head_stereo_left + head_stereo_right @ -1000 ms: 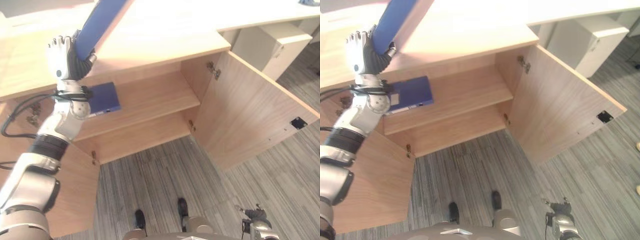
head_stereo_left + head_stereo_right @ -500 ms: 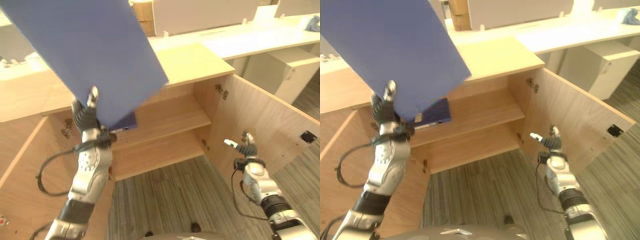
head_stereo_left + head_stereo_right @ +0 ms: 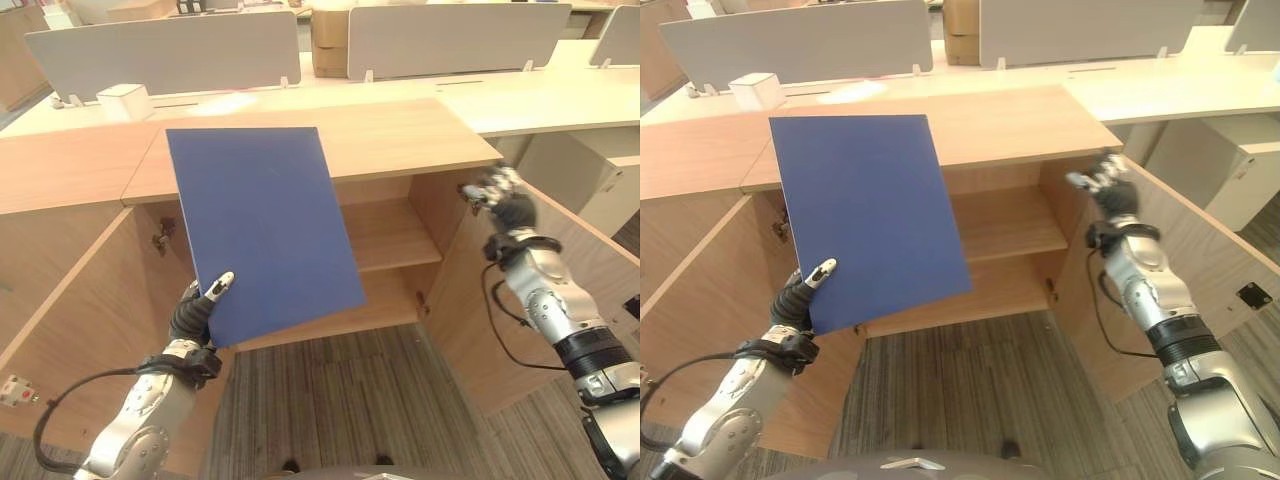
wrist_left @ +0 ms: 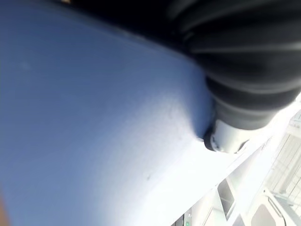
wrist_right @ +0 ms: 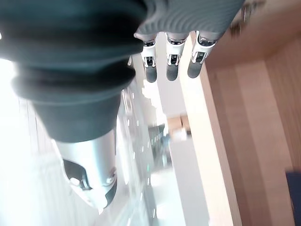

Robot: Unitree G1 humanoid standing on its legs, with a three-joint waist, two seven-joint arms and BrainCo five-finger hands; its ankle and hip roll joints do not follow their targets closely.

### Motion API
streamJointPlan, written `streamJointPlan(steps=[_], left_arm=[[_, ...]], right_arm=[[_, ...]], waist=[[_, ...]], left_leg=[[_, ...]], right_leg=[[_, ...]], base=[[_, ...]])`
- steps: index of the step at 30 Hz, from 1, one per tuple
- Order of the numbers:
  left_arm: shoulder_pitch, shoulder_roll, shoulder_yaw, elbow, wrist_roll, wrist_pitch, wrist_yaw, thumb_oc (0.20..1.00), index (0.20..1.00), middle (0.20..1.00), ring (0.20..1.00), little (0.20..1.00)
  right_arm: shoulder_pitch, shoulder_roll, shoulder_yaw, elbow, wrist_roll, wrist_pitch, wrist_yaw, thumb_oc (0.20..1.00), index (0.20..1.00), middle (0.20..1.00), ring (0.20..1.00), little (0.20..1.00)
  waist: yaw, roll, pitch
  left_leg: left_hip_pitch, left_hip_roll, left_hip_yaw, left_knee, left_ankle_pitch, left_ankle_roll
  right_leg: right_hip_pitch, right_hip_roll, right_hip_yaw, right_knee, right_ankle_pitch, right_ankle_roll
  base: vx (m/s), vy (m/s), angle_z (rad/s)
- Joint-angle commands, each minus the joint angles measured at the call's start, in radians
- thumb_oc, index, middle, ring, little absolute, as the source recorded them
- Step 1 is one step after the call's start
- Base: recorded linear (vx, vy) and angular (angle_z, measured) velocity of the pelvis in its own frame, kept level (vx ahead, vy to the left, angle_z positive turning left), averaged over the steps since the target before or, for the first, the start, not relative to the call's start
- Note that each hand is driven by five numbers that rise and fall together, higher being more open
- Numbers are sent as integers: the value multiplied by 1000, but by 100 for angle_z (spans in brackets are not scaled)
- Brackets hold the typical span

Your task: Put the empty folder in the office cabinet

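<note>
Plain dark-blue folder [image 3: 262, 230], light wood-grain cabinet [image 3: 400, 140], grey striped carpet [image 3: 340, 400], white desktop [image 3: 560, 95]

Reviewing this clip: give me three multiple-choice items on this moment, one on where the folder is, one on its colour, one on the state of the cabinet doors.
1. Where is the folder?
A. lying on the cabinet top
B. held up in front of the open cabinet
C. on the floor

2. What colour is the folder?
A. red
B. green
C. blue

3. How are the cabinet doors?
A. both open
B. both shut
C. removed

Answers:
1 B: the left hand pinches the folder by its lower corner before the cabinet.
2 C: its face is plain blue.
3 A: the left door and the right door swing outward, and the right hand is raised by the right door.
</note>
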Motion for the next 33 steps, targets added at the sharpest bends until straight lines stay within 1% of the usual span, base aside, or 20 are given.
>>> streamJointPlan(steps=[1, 2, 3, 4, 7, 8, 10, 13, 18, 21, 23, 24, 25, 28, 29, 33], left_arm=[[-67, 77, -11, -112, -37, -48, -42, 200, 200, 200, 200, 200], [-67, 77, -11, -112, -37, -48, -42, 200, 200, 200, 200, 200], [-74, 74, -15, -122, -38, -46, -41, 200, 200, 200, 200, 200], [-93, 69, -19, -132, -33, -46, -38, 200, 200, 200, 200, 200], [-116, 41, -26, -134, -27, -45, -30, 200, 200, 200, 200, 200], [-116, 41, -26, -135, -27, -45, -30, 200, 200, 200, 200, 200], [-129, 15, -25, -131, -16, -45, -22, 200, 200, 200, 200, 200], [-137, -9, -20, -125, 3, -44, -14, 200, 200, 200, 200, 200], [-140, -18, -14, -118, 28, -40, -5, 200, 200, 200, 200, 200], [-147, -18, -11, -112, 38, -39, -1, 200, 200, 200, 200, 200], [-148, -30, -2, -115, 54, -38, 11, 200, 200, 200, 200, 200], [-148, -30, -2, -115, 54, -38, 12, 200, 200, 200, 200, 200], [-149, -44, 1, -111, 70, -36, 22, 200, 200, 200, 200, 200], [-141, -78, 10, -104, 103, -25, 51, 200, 200, 200, 200, 200], [-141, -78, 10, -104, 103, -25, 51, 200, 200, 200, 200, 200], [-131, -126, 22, -101, 149, -14, 78, 200, 200, 200, 200, 200]], right_arm=[[-30, 46, 36, -102, 134, -71, 50, 1000, 1000, 1000, 1000, 1000], [-30, 46, 36, -102, 134, -71, 50, 1000, 1000, 1000, 1000, 1000], [-20, 69, 47, -131, 139, -77, 49, 1000, 1000, 1000, 1000, 1000], [-7, 124, 74, -167, 124, -81, 43, 1000, 1000, 1000, 1000, 1000], [13, 207, 110, -219, 73, -84, 32, 1000, 1000, 1000, 1000, 1000], [13, 208, 110, -220, 73, -84, 31, 1000, 1000, 1000, 1000, 1000], [27, 243, 139, -241, 27, -63, 28, 1000, 1000, 1000, 1000, 1000], [32, 255, 166, -259, -13, -42, 27, 1000, 1000, 1000, 1000, 1000], [41, 247, 196, -268, -39, -15, 31, 1000, 1000, 1000, 1000, 1000], [50, 240, 212, -259, -45, 11, 28, 1000, 1000, 1000, 1000, 1000], [80, 261, 189, -227, -49, 24, -9, 1000, 1000, 1000, 1000, 1000], [80, 261, 189, -227, -49, 24, -10, 1000, 1000, 1000, 1000, 1000], [100, 294, 157, -189, -53, 28, -50, 1000, 1000, 1000, 1000, 1000], [124, 382, 95, -111, -60, 30, -130, 1000, 1000, 1000, 1000, 1000], [124, 382, 95, -111, -60, 30, -130, 1000, 1000, 1000, 1000, 1000], [156, 483, 47, -71, -85, 26, -196, 1000, 1000, 1000, 1000, 1000]], waist=[[2, -61, -36], [2, -61, -36], [4, -61, -34], [8, -60, -33], [15, -58, -30], [15, -58, -30], [20, -60, -28], [25, -66, -26], [30, -73, -26], [32, -78, -26], [35, -81, -27], [35, -81, -27], [35, -82, -28], [38, -81, -31], [38, -81, -31], [39, -77, -31]], left_leg=[[-39, 29, -17, 0, -66, -39], [-39, 29, -17, 0, -66, -39], [-41, 28, -18, 0, -66, -39], [-43, 25, -21, 0, -66, -37], [-48, 21, -27, 0, -66, -35], [-49, 21, -27, 0, -66, -35], [-54, 18, -32, 0, -66, -33], [-61, 15, -35, 0, -67, -31], [-66, 12, -38, 0, -68, -29], [-68, 10, -41, 0, -70, -27], [-69, 8, -41, 0, -73, -25], [-69, 8, -41, 0, -73, -25], [-70, 5, -41, 0, -74, -23], [-69, 2, -41, 0, -77, -20], [-69, 2, -41, 0, -77, -20], [-67, 1, -41, 0, -80, -16]], right_leg=[[47, -105, -28, 21, -135, 102], [47, -105, -28, 21, -135, 102], [47, -107, -29, 21, -134, 103], [46, -109, -30, 21, -134, 102], [43, -114, -34, 22, -134, 101], [43, -114, -34, 22, -134, 101], [40, -118, -39, 23, -133, 101], [37, -122, -43, 23, -132, 101], [34, -128, -46, 23, -130, 103], [31, -131, -46, 24, -128, 105], [30, -134, -48, 24, -126, 106], [30, -134, -48, 23, -126, 106], [28, -134, -46, 26, -126, 106], [29, -137, -46, 25, -125, 106], [29, -137, -46, 25, -125, 106], [29, -138, -41, 25, -125, 104]], base=[[0, 0, 0], [0, 0, 0], [0, 0, 0], [19, 28, 4], [10, 19, 3], [3, 23, 4], [-4, 16, 6], [-1, 15, 6], [-4, 10, 6], [-3, 4, 2], [0, 0, 0], [0, 0, 0], [0, 0, 0], [0, 0, 0], [0, 0, 0], [0, 0, 0]])
